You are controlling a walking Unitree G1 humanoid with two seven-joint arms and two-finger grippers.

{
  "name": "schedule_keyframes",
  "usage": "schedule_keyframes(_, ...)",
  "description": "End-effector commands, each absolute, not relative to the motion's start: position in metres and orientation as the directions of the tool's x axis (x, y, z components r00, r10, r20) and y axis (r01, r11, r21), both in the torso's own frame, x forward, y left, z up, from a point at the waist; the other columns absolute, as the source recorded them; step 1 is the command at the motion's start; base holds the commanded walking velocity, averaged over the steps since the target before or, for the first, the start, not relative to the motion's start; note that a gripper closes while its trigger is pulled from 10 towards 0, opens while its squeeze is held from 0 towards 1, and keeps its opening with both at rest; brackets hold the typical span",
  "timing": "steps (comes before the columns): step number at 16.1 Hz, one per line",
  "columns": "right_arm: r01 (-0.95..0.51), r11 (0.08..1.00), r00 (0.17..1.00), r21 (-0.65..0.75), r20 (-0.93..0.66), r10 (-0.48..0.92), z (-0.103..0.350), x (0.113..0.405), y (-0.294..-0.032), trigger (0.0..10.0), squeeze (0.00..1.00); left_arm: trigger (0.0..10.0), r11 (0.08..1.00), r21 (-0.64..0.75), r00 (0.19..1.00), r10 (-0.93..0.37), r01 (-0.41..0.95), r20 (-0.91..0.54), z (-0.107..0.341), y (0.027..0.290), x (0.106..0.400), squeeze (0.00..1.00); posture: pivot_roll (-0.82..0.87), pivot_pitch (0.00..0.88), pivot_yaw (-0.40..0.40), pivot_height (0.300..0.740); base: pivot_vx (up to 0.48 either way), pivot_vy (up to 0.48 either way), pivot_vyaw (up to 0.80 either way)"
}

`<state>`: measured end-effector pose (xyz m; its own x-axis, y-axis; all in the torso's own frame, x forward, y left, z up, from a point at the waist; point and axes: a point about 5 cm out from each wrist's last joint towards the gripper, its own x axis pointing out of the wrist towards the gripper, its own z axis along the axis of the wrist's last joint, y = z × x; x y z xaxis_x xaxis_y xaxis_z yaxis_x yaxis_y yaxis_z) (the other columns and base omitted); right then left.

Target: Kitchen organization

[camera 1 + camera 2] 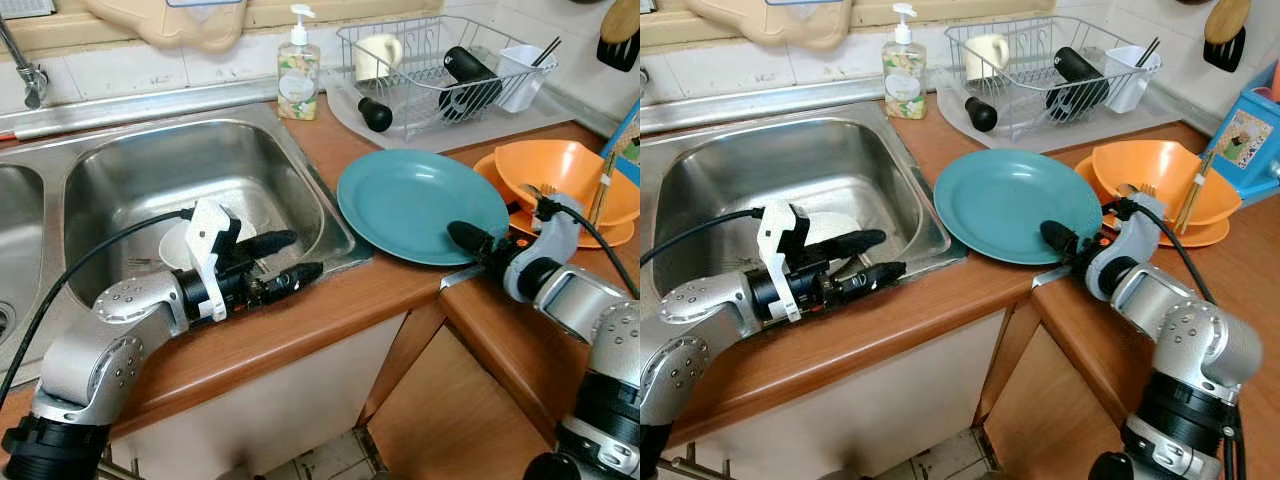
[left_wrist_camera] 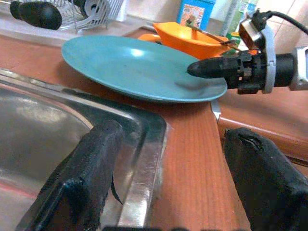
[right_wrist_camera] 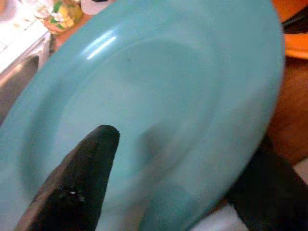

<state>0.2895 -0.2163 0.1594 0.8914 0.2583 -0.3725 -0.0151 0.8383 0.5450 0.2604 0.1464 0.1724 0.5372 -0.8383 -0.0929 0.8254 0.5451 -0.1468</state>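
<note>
A soap bottle [image 1: 298, 75] with a white pump stands at the back of the table [image 1: 300, 330] — just beside the steel sink [image 1: 150, 170]. A tap [image 1: 25, 70] juts from the tiled wall at far left, and a blue box [image 1: 1252, 135] stands at the right edge.

You get bright, even light in both eye views; focus sharp across counter [image 1: 300, 330]. Soft glare patches on steel sink [image 1: 150, 170] walls, small highlight on teal plate [image 1: 420, 205]. Shadows faint, short, under plate rim at counter's front edge. Left wrist view hazier for you: colours washed, far dish rack [image 2: 91, 7] soft, near fingers [image 2: 91, 173] blurred and dark. Right wrist view worst: plate smeared, white streak of glare near its rim, finger edges fuzzy, corners out of focus.
</note>
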Motion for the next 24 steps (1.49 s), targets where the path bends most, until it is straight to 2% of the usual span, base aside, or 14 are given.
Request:
schedule_keyframes(1,-0.027,0.808,0.893,0.588,-0.349,0.283,0.159,0.294,-0.212,0.0,0.0,10.0,0.513,-0.128,0.506,-0.858,0.849,-0.084,0.178,0.142,0.257,0.0,-0.19,0.0,-0.041,0.74,0.0,0.0,0.0)
schedule_keyframes(5,-0.039,0.737,0.9,0.675,-0.297,0.319,0.154,0.3,-0.202,0.0,0.0,10.0,0.515,-0.143,0.508,-0.857,0.845,-0.085,0.178,0.14,0.257,0.0,-0.19,0.0,-0.041,0.74,0.0,0.0,0.0)
schedule_keyframes(18,-0.079,0.642,0.919,0.763,-0.193,0.343,0.172,0.311,-0.197,0.0,0.0,10.0,0.542,-0.147,0.534,-0.84,0.828,-0.09,0.176,0.139,0.265,0.0,-0.18,0.0,-0.04,0.74,0.0,0.0,0.0)
schedule_keyframes(21,-0.149,0.608,0.929,0.78,-0.1,0.355,0.193,0.316,-0.191,0.0,0.0,10.0,0.602,-0.14,0.604,-0.796,0.786,-0.036,0.182,0.143,0.275,0.0,-0.18,0.0,-0.037,0.74,0.0,0.0,0.0)
schedule_keyframes(22,-0.203,0.594,0.93,0.779,-0.037,0.366,0.205,0.317,-0.188,0.0,0.0,10.0,0.626,-0.151,0.633,-0.774,0.765,0.0,0.187,0.144,0.28,0.78,-0.18,0.0,-0.035,0.74,0.0,0.0,0.0)
schedule_keyframes(23,-0.268,0.579,0.926,0.77,0.04,0.376,0.219,0.318,-0.185,0.0,0.0,10.0,0.612,-0.179,0.628,-0.777,0.77,0.044,0.192,0.142,0.284,1.0,-0.18,0.0,-0.033,0.74,0.0,0.0,0.0)
schedule_keyframes(24,-0.329,0.556,0.915,0.763,0.114,0.386,0.231,0.318,-0.184,0.0,0.0,10.0,0.615,-0.18,0.634,-0.77,0.767,0.069,0.195,0.141,0.287,1.0,-0.19,0.0,-0.029,0.74,0.0,0.0,0.0)
